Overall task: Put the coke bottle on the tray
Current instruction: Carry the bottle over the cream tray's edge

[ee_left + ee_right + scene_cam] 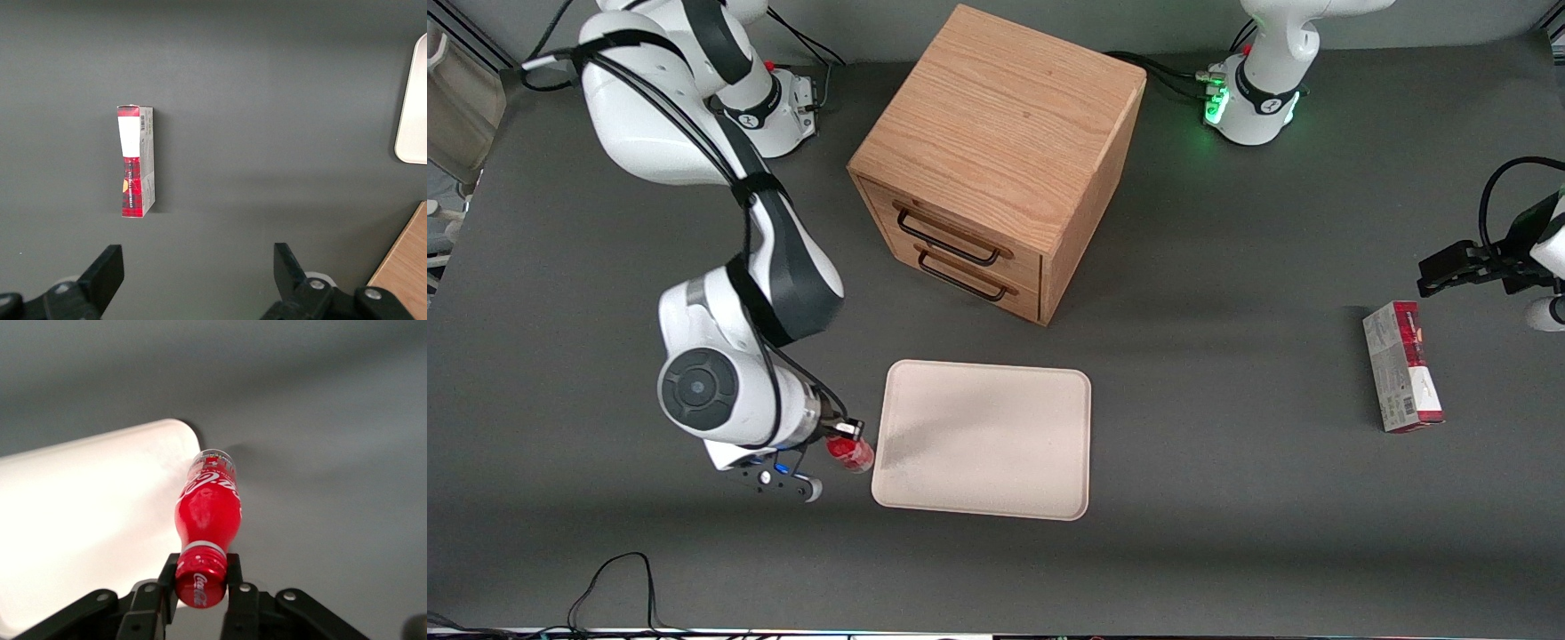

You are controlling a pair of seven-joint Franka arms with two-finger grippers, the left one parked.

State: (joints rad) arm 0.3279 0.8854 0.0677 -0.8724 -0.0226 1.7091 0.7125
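Note:
The coke bottle point(208, 513), glossy red with a red cap and white lettering, is held by its cap end in my right gripper point(200, 570), whose fingers are shut on it. In the front view the gripper point(843, 434) holds the bottle point(851, 453) just beside the edge of the cream tray point(987, 440) that faces the working arm's end of the table. In the right wrist view the bottle's base points at a rounded corner of the tray point(87, 513), above the grey table.
A wooden drawer cabinet point(1000, 160) stands farther from the front camera than the tray. A red-and-white carton point(1402, 365) lies toward the parked arm's end of the table, and shows in the left wrist view point(137, 161).

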